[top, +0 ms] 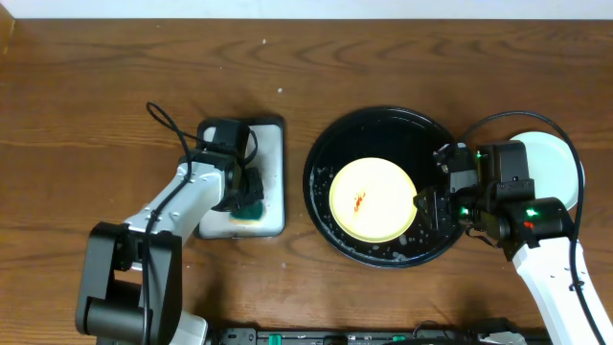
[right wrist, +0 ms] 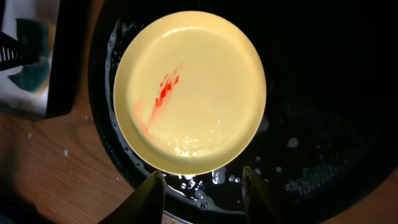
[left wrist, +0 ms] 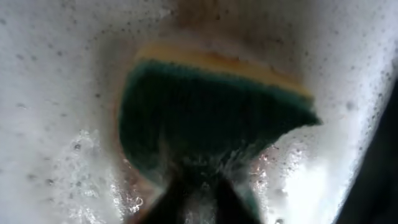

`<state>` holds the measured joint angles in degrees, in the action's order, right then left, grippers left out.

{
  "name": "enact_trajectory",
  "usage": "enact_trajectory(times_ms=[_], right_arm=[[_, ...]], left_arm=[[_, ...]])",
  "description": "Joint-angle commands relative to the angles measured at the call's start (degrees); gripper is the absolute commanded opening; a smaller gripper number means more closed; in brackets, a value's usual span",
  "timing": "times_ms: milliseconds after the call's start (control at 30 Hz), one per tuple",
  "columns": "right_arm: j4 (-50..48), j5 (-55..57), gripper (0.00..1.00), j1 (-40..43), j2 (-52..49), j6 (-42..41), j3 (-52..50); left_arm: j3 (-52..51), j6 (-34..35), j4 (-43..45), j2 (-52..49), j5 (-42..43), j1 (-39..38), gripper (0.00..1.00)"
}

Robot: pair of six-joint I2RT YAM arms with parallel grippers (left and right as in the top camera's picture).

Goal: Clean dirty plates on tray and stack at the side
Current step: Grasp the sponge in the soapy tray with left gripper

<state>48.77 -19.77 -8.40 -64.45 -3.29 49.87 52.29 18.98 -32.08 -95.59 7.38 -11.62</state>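
Tabletop (top: 96, 96): dark brown wood, carrying all items below. Black tray (top: 316, 163) (right wrist: 323, 124): large, round, raised rim, right of the tabletop's centre; wet, with droplets and suds (right wrist: 186, 180) on its floor. Yellow plate (top: 372, 199) (right wrist: 189, 92): small, round, lying flat inside the black tray, towards the tray's left side; one red smear (top: 360, 200) (right wrist: 163, 93) on its face, with a fainter orange trace beside it. Mint plate (top: 551, 163): pale, round, on the bare tabletop close to the right edge, outside the black tray, partly covered by the right arm; whether more than one is stacked there cannot be told. Grey-white tray (top: 273, 182) (left wrist: 50, 93): small, rectangular, left of the black tray and apart from it, foamy inside. Teal sponge (top: 251, 209) (left wrist: 211, 106): yellow-backed, in the grey-white tray among the foam. Left tool (top: 247, 196) (left wrist: 196, 199): down in the grey-white tray, fingers together and clamped on the teal sponge, which bulges above the pinch. Right tool (top: 426, 206) (right wrist: 202, 193): over the black tray's right part, fingers apart and holding nothing, tips just beside the yellow plate's rim.
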Motion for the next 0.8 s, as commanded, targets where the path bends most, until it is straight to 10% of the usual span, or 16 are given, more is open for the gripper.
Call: enact_trajectory(times_ms=[0, 133, 233, 367, 467, 667, 767], right_arm=[[-0.07, -0.63, 0.39, -0.70, -0.17, -0.96, 0.37], [-0.04, -0.63, 0.37, -0.70, -1.68, -0.98, 0.35], [-0.09, -0.61, 0.35, -0.70, -3.06, -0.98, 0.33], [-0.22, -0.35, 0.35, -0.70, -5.35, -1.01, 0.33], [-1.11, 1.90, 0.35, -0.70, -8.00, -2.47, 0.31], [-3.67, 1.95, 0.33, -0.70, -13.68, -2.47, 0.31], [-4.59, 1.95, 0.33, -0.70, -15.93, -2.45, 0.31]], left_arm=[[-0.07, -0.57, -0.72, -1.57, 2.49, -0.02, 0.08], [1.64, -0.57, -3.74, 0.90, 2.49, -0.02, 0.08], [1.84, -0.52, -4.98, 3.45, 2.51, -0.02, 0.69], [1.66, -0.55, -6.84, 4.26, 2.49, -0.02, 0.76], [-0.09, -0.55, -5.03, 3.80, 2.47, -0.09, 0.70], [-2.84, -1.31, 0.33, 2.21, 2.43, -0.07, 0.08], [-2.45, -4.26, -0.11, 2.64, 2.25, -0.07, 0.07]])
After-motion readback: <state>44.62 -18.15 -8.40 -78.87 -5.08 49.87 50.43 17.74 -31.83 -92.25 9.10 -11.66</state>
